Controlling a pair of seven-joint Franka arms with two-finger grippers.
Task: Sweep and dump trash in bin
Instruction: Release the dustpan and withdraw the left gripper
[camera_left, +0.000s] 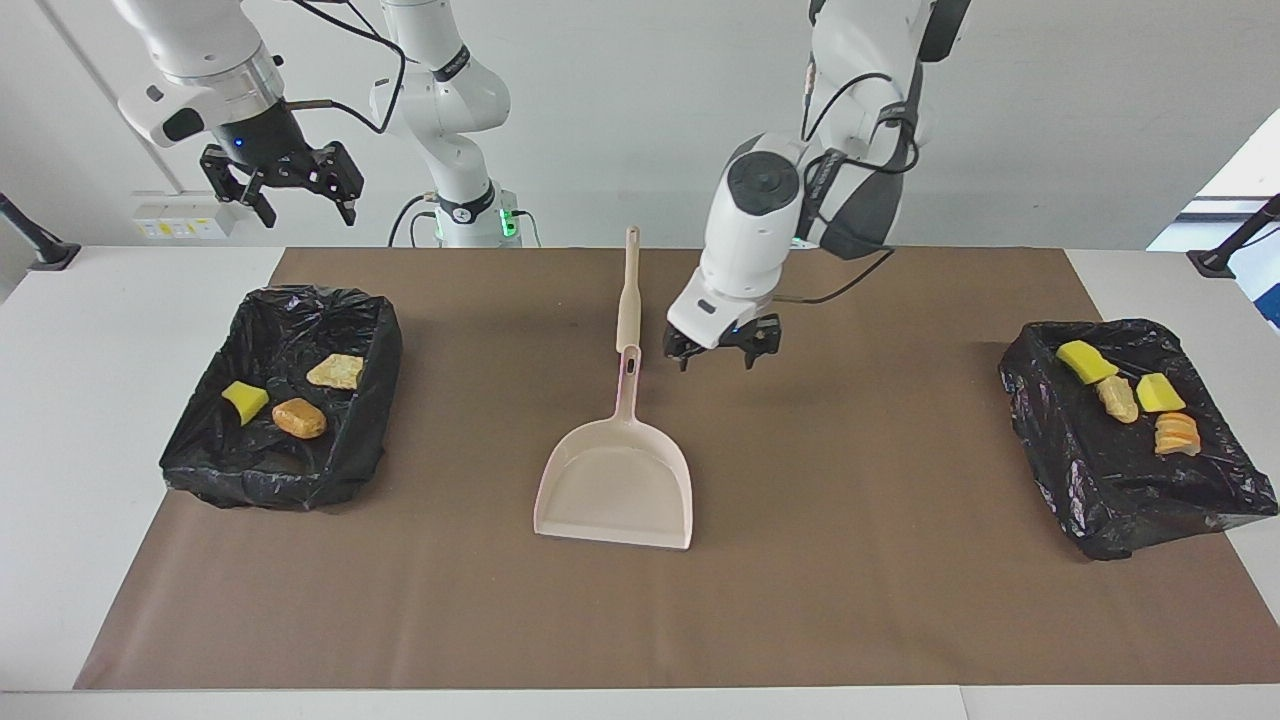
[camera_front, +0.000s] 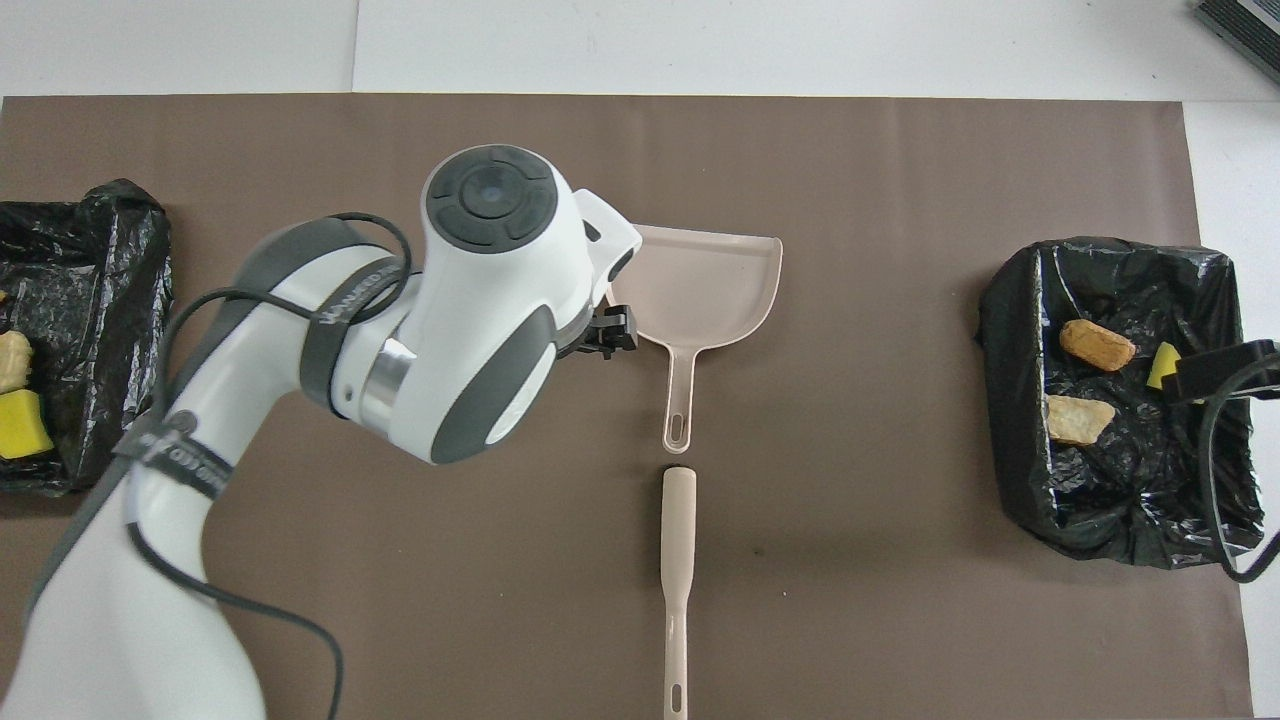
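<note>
Now the right gripper (camera_left: 293, 196) hangs spread above a lined bin (camera_left: 370, 330) holding three trash scraps (camera_left: 300, 418). Mid-table lies the dustpan (camera_left: 615, 490), brush (camera_left: 629, 292) nearer the robots; the left gripper (camera_left: 722, 352), fingers apart, hovers beside its handle. Four scraps (camera_left: 1118, 398) fill the other bin (camera_left: 1110, 500).

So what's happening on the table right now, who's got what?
Nothing is held. The left hand hangs open over the mat beside the dustpan, which lies flat and empty mid-table, with the brush lying just nearer the robots. The right hand is open, raised near the bin at its end. All the trash sits in the two bag-lined bins.
</note>
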